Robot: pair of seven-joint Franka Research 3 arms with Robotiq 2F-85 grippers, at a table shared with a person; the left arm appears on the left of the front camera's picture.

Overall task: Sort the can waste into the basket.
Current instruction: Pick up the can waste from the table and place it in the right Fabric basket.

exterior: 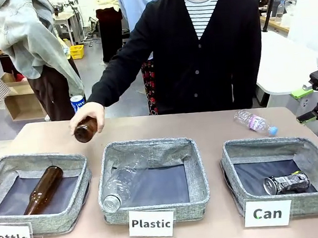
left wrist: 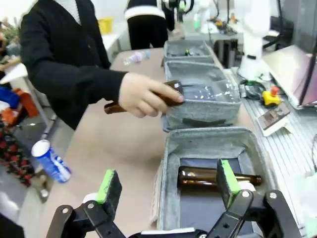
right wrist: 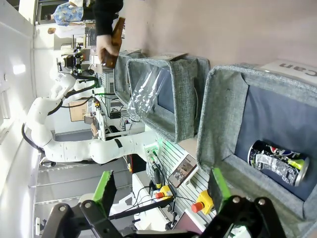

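Here, from the front, three grey baskets sit in a row along the near side of the table (exterior: 215,122). The Can basket (exterior: 235,165) is at lower right, and the crushed can (exterior: 287,183) lies on its side on the dark floor inside. The blue and white can (exterior: 78,102) shows at upper left, beyond the table's far edge. A person's hand (exterior: 89,115) holds a brown bottle (exterior: 86,130) above the table, left of centre. A clear bottle (exterior: 255,123) lies on the table at upper right. At the right edge the right pincer (exterior: 309,106) hangs with its green pads spread, holding nothing.

In the left wrist view, the left pincer (left wrist: 168,186) at the bottom is spread wide and empty. It is held up short of the Bottle basket (left wrist: 171,163), where a second brown bottle (left wrist: 208,177) lies. The blue and white can sits at lower left, off the table's edge.

In the right wrist view, the pincer's pads stand apart at the bottom. The crushed can lies in the Can basket at lower right. The Plastic basket (right wrist: 185,99) is beside it.
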